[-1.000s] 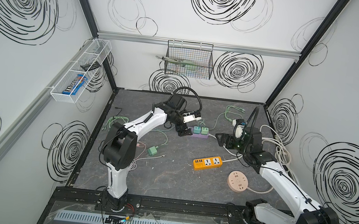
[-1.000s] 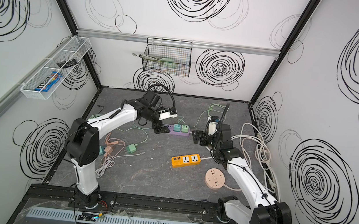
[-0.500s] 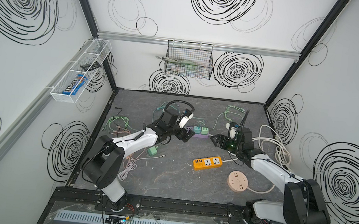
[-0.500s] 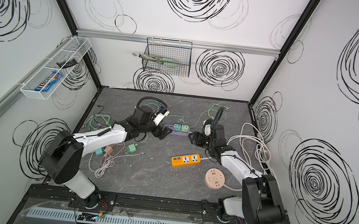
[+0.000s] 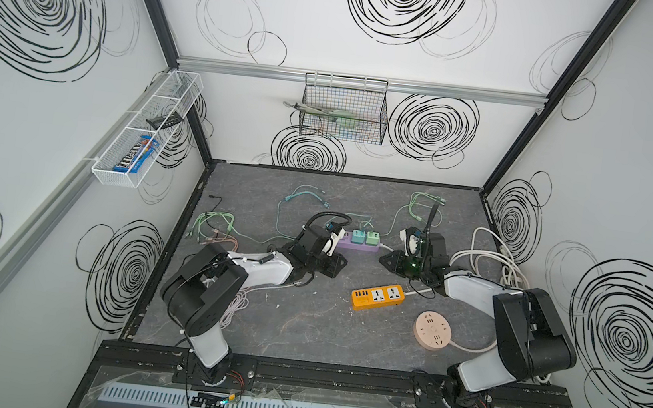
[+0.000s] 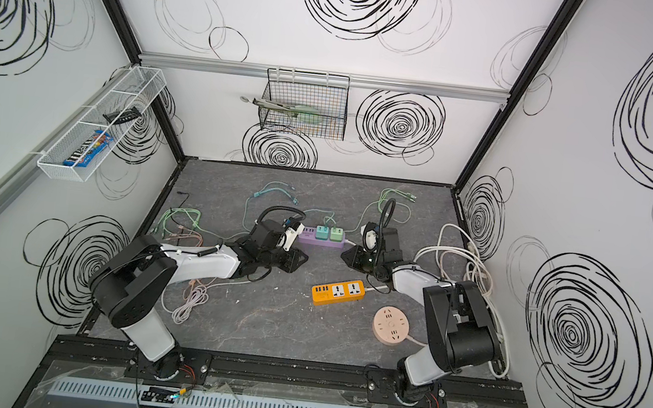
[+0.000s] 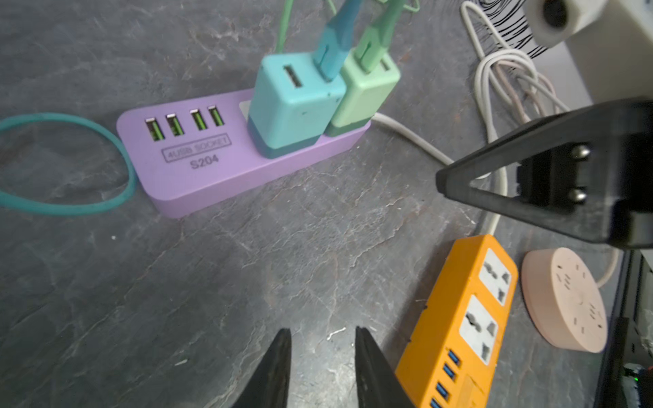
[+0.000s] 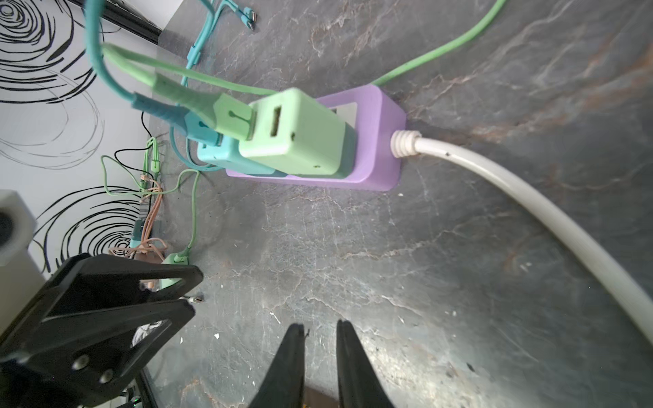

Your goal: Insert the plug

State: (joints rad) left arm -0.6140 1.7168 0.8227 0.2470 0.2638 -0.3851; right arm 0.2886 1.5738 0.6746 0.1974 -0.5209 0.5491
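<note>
While the teal charger (image 7: 289,106) and green charger (image 7: 364,92) sit plugged into the purple power strip (image 7: 212,166), our left gripper (image 7: 321,332) and right gripper (image 8: 319,326) hover empty, jaws slightly parted. Open tabletop (image 7: 247,282) fronts the strip's edge.

Just in front of the purple power strip (image 7: 198,166), a bare stretch of mat (image 7: 268,254) is left free between the left gripper (image 7: 321,339) and the right gripper (image 8: 319,330), whereas its cord end is blocked from above by the teal charger (image 7: 289,106), the green charger (image 7: 367,92) and their cables, and the orange power strip (image 7: 456,318) is met farther in front.
</note>
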